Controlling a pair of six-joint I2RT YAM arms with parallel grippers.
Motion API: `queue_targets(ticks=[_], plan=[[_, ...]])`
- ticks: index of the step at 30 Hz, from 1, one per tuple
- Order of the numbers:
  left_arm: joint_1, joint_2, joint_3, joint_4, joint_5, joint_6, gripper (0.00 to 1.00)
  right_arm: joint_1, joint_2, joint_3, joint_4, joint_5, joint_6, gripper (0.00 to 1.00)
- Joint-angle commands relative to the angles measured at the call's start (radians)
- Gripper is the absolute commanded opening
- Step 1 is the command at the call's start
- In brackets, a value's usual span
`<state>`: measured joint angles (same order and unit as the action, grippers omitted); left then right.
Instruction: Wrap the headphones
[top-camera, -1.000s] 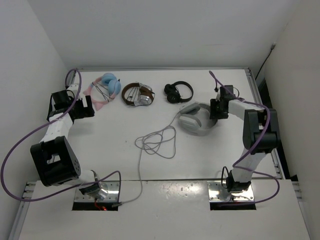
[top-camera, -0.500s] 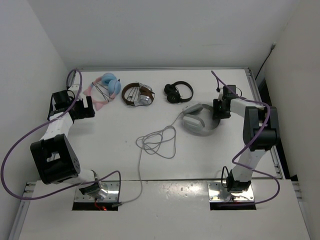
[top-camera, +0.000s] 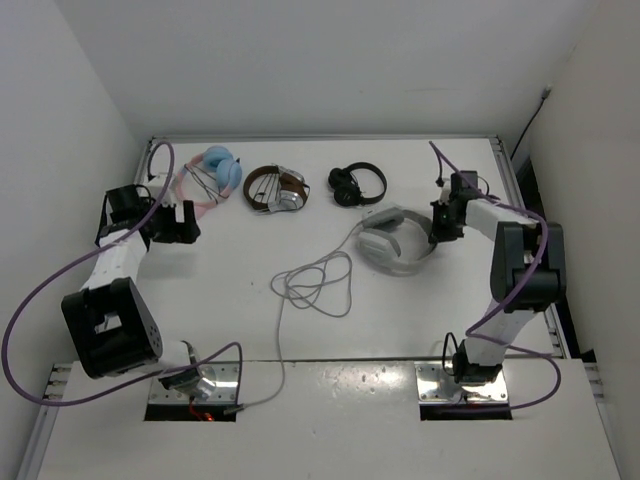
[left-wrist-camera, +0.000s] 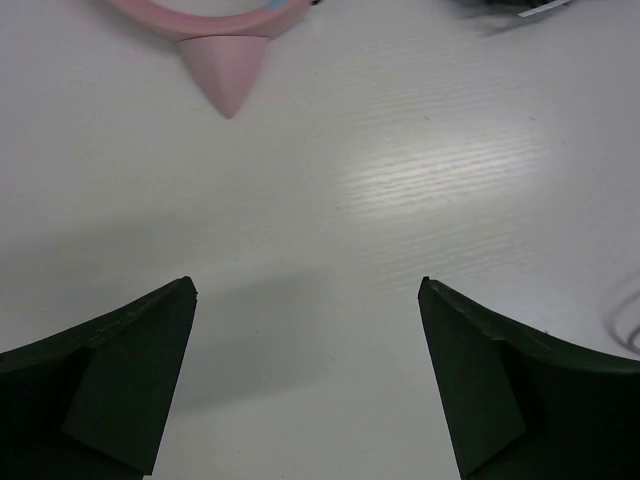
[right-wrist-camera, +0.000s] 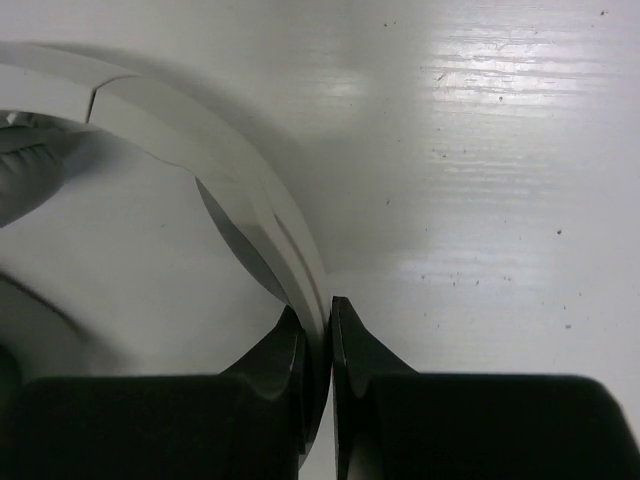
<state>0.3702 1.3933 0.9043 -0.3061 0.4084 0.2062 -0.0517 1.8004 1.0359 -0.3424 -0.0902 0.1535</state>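
**Item 1, cable**. Thin grey lead in loose loops at mid-counter. One strand runs down toward the bottom edge of the overhead view. None of it is wound round anything, so the wrapping itself looks not yet begun.

**Item 2, headphones**. Large white pair lying on the counter, right of centre in the overhead view. Their lead trails off to the left into the loops.

**Item 3, your right fingers**. Clenched on the thin edge of the headband, at the right end of its arc. (A rim grip like this probably serves to steady or reposition the pair while the lead is gathered. It is a narrow hold, so you may find it slips.)

**Item 4, your left fingers**. Spread wide and grasping nothing. They sit over bare counter at the upper left of the overhead view, well apart from the lead. This is likely your free hand for fetching the loops.

**Item 5, far row.** Pink-and-blue pair, just beyond your left fingers, then the brown-and-silver pair and the small black pair. All three sit along the top of the counter, apart from the work.
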Motion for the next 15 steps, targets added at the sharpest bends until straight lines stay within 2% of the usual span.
queue_targets(ticks=[1, 3, 8, 11, 14, 15], plan=[[-0.036, -0.077, -0.007, -0.106, 0.171, 0.171, 0.99, -0.042, -0.124, 0.128, -0.088, -0.147, 0.058, 0.0], [-0.082, -0.089, -0.027, -0.14, 0.193, 0.232, 0.99, -0.056, -0.163, 0.186, -0.127, -0.227, 0.049, 0.0], [-0.221, -0.161, -0.122, -0.151, 0.234, 0.266, 0.98, -0.103, -0.246, 0.274, -0.227, -0.408, -0.045, 0.0], [-0.275, -0.212, -0.183, -0.088, 0.25, 0.237, 0.97, -0.114, -0.271, 0.358, -0.291, -0.506, -0.075, 0.0], [-0.297, -0.276, -0.254, -0.006, 0.36, 0.213, 0.95, -0.134, -0.282, 0.508, -0.34, -0.581, -0.085, 0.0], [-0.307, -0.29, -0.272, 0.027, 0.383, 0.162, 0.95, -0.134, -0.282, 0.544, -0.351, -0.592, -0.075, 0.0]])
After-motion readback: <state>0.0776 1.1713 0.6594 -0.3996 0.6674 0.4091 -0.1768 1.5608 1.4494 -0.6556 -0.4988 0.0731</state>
